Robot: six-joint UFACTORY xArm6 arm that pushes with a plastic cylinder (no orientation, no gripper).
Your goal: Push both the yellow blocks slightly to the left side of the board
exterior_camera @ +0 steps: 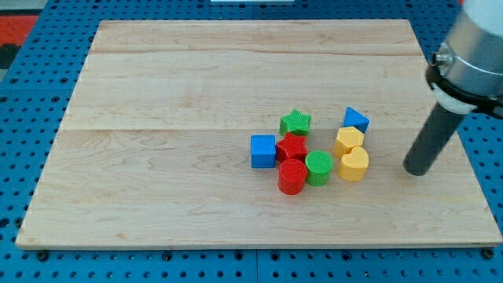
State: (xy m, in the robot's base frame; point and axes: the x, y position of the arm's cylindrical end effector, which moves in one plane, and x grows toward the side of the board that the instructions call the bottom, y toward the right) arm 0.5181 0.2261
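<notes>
Two yellow blocks sit together right of the board's middle: a yellow hexagon (349,141) above a yellow heart-shaped block (354,164), touching each other. My tip (415,170) rests on the board to the right of the yellow heart, a clear gap away, touching no block. The dark rod rises from it up and to the right.
A blue triangle-like block (356,120) sits just above the yellow hexagon. Left of the yellows is a cluster: green cylinder (318,167), red cylinder (292,176), red star (291,148), green star (295,123), blue cube (263,151). The wooden board (157,157) lies on a blue pegboard.
</notes>
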